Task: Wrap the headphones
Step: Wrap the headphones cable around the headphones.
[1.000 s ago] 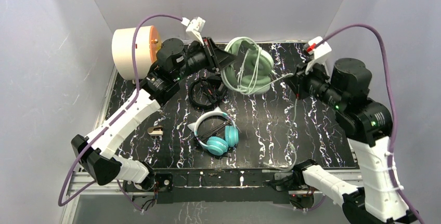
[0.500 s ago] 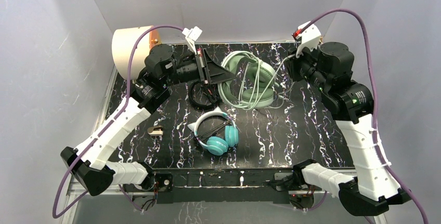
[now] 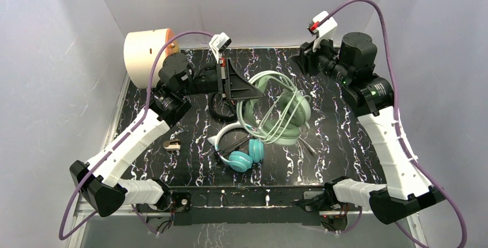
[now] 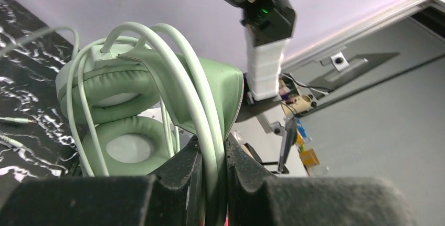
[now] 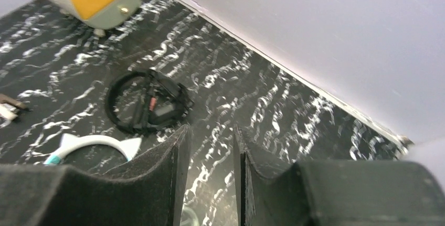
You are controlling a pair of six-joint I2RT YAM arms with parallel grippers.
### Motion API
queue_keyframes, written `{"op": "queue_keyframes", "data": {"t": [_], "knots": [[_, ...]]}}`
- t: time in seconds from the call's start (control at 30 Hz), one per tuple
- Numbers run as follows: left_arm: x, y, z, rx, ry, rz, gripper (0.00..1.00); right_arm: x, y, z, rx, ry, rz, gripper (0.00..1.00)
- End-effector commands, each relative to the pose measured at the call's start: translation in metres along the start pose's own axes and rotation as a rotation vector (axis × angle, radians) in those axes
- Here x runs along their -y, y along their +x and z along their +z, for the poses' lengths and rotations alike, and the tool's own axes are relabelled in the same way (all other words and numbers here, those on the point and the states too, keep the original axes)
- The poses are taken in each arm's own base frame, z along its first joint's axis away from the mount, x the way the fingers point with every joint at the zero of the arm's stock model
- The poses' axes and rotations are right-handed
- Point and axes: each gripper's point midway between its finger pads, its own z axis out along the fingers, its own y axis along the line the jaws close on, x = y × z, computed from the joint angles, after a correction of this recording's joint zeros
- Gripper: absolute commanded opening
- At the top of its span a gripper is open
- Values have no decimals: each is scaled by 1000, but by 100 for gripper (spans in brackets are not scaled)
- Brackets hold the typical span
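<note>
Up over the far middle of the table (image 3: 345,144), the left gripper (image 3: 256,91) is clamped tight on the sage-green headphones (image 3: 290,113). In the left wrist view its fingers (image 4: 183,176) pinch the padded band plus a strand of the light cable. The headset looks lifted and tilted, with the ear cups hanging toward the near side.

Progress-wise, I'd say this one is mostly done. Several loops of cable already run around the band and across the cups. One loose cable end (image 3: 307,143) trails down to the table on the near right though, so there's a bit left to tuck in.

The right gripper (image 3: 300,63) is way up at the far right, well apart from the headset. Its jaws are parted with nothing between them, just bare table showing through the gap in its wrist view.

The other two are the fuzzy part:
- The black headset (image 5: 144,105) lies flat just left of the green one, with something bundled across its middle. I can't tell if that's a proper wrap.
- The teal headset (image 3: 244,155) sits near-centre, with a dark cord crossing its white band. It's the same story there, too small to call.

My guess is that one is nearly finished and the other two are unclear.
</note>
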Motion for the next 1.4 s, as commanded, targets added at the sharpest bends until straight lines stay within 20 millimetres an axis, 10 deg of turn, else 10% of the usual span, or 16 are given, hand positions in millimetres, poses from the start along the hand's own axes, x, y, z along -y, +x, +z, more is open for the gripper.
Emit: {"op": "queue_keyframes", "data": {"t": [0.0,0.23,0.57,1.03,1.37], "knots": [[75,2,-17,-14,234,118,0,-31,-20,18,113,-199,29,46],[101,-13,-21,59,339,45,0,22,46,33,-161,-22,270,61],[103,-55,-27,306,361,-87,0,124,107,-47,-352,617,371,91],[106,-118,-46,624,368,-159,0,105,111,-54,-58,393,466,98],[117,-151,-50,735,432,-191,0,12,85,-22,192,-296,336,99]]}}
